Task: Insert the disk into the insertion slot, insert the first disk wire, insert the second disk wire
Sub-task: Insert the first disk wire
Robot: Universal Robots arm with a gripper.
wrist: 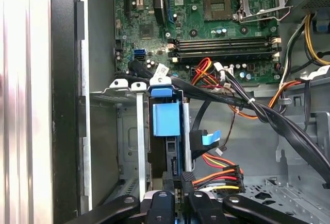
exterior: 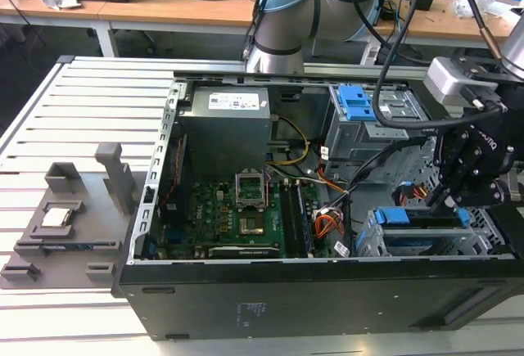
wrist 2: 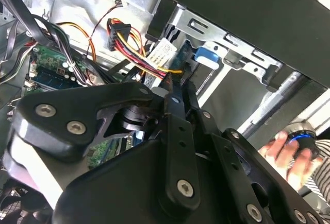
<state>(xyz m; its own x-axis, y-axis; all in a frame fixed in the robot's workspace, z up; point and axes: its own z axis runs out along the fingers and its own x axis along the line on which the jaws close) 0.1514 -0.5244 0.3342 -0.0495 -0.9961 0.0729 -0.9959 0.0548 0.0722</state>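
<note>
The disk (exterior: pixel 417 239), framed by its blue bracket (wrist: pixel 166 119), sits inside the silver insertion slot (exterior: pixel 378 245) at the case's front corner on the exterior view's right. My gripper (exterior: pixel 449 207) hangs right over the slot's open end. In the first wrist view my gripper (wrist: pixel 175 197) has its jaws close together at the disk's end. A black plug (wrist: pixel 188 177) with red, yellow and orange wires (wrist: pixel 221 178) sits at the tips. In the second wrist view my gripper (wrist 2: pixel 172 87) meets the same yellow and red wires (wrist 2: pixel 149 59). A blue-tabbed flat plug (wrist: pixel 206 137) lies beside the disk.
A taller grey cage with a blue latch (exterior: pixel 360 106) stands behind the slot. Thick black cables (wrist: pixel 268 116) cross above the bay near the motherboard (exterior: pixel 237 217). A grey fixture (exterior: pixel 65 217) rests on the slatted table. A person's hand (wrist 2: pixel 281 149) rests outside the case.
</note>
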